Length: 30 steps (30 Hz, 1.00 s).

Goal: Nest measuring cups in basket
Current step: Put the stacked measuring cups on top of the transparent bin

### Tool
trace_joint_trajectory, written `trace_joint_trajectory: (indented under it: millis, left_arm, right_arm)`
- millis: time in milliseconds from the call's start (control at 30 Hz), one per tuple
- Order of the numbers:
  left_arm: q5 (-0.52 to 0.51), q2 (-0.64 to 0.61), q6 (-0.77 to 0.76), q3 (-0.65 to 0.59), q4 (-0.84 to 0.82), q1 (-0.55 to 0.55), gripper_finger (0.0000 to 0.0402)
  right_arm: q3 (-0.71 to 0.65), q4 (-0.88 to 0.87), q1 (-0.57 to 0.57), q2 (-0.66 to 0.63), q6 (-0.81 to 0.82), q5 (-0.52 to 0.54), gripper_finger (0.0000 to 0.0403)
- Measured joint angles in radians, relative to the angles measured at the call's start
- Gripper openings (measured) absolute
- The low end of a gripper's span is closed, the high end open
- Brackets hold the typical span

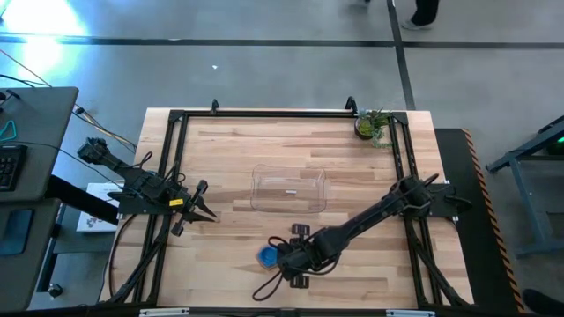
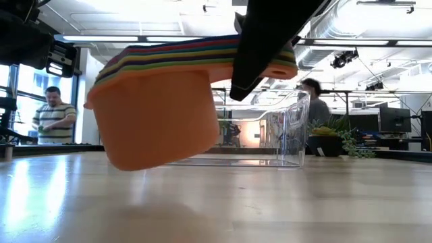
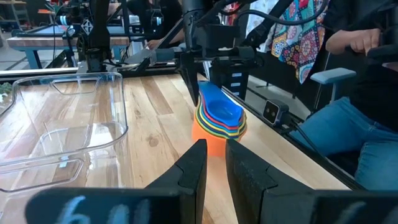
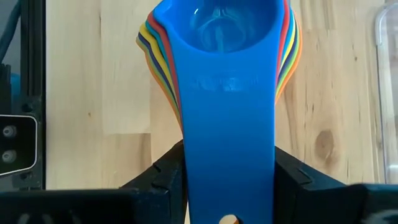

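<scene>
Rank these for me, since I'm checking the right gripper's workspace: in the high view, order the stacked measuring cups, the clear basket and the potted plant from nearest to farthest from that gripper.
1. The stacked measuring cups: held by the handles in the right gripper, near the table's front edge.
2. The clear basket: mid-table, behind the gripper.
3. The potted plant: far right corner.

The basket [image 1: 289, 189] sits at the table's [image 1: 229, 150] centre. The measuring cups [image 1: 267, 256] (all nested in 1 stack) hang just above the table near its front edge, in front of the basket, in the right gripper [image 1: 284, 259]. The left gripper [image 1: 205, 212] waits left of the basket. A potted plant [image 1: 371, 125] stands in the far right corner.
</scene>
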Motion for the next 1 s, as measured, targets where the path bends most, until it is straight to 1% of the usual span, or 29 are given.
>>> trace_joint_trajectory:
  millis: [233,500,733,1000]
  left_arm:
    - [0.000,0.000,0.000,0.000,0.000,0.000,0.0051]
    - [0.000,0.000,0.000,0.000,0.000,0.000,0.0051]
    - [0.000,0.000,0.000,0.000,0.000,0.000,0.0051]
    - [0.000,0.000,0.000,0.000,0.000,0.000,0.0051]
  right_arm:
    - [0.000,0.022,-0.002,-0.009,-0.014,0.003,0.0132]
    - [0.000,0.038,-0.002,-0.034,-0.014,0.053,0.0132]
    - [0.000,0.047,-0.002,-0.036,-0.015,0.064,0.0132]
    - [0.000,0.017,-0.002,-0.099,-0.040,0.143,0.0131]
